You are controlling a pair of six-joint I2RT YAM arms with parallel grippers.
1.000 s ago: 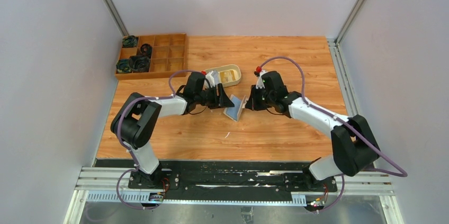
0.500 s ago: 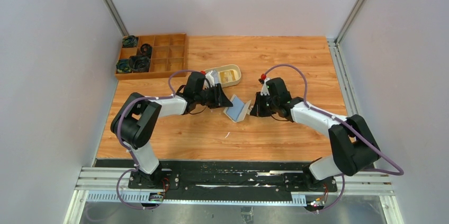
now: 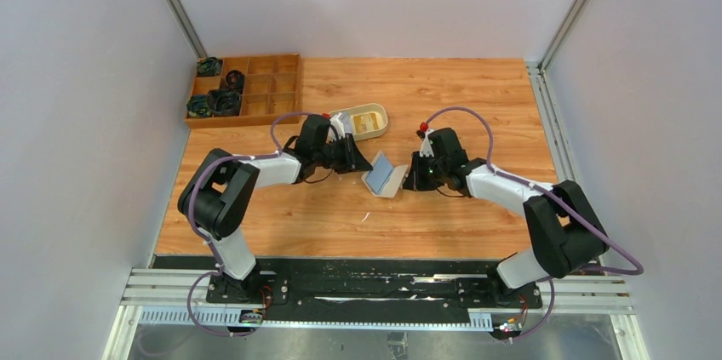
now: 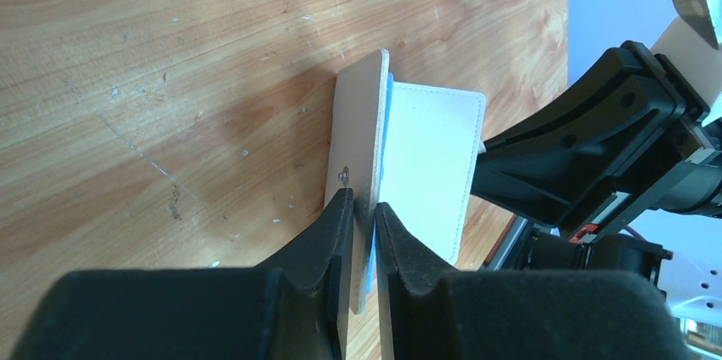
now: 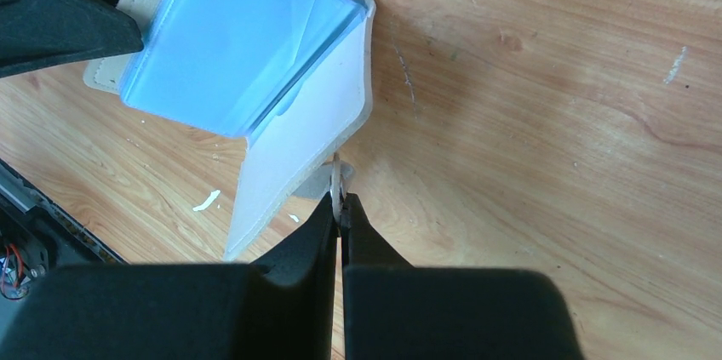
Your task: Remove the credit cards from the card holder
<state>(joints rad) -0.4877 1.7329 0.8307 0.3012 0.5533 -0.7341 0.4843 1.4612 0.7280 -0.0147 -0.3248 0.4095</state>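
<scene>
Beige card holder (image 3: 384, 179) spread open; pinched by left jaws, right jaws

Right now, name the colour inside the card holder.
Pale blue inside the card holder, with a whitish flap; right wrist view shows it best.

Left claw (image 4: 363, 207) and right claw (image 5: 340, 207) face inward, both pinched tight.

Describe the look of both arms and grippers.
Both arms match. The left arm and right arm have white links between bulky black joints. A purple cable loops along each, with a red cap near the wrist. The left gripper and right gripper have matte black tapered fingers.
</scene>
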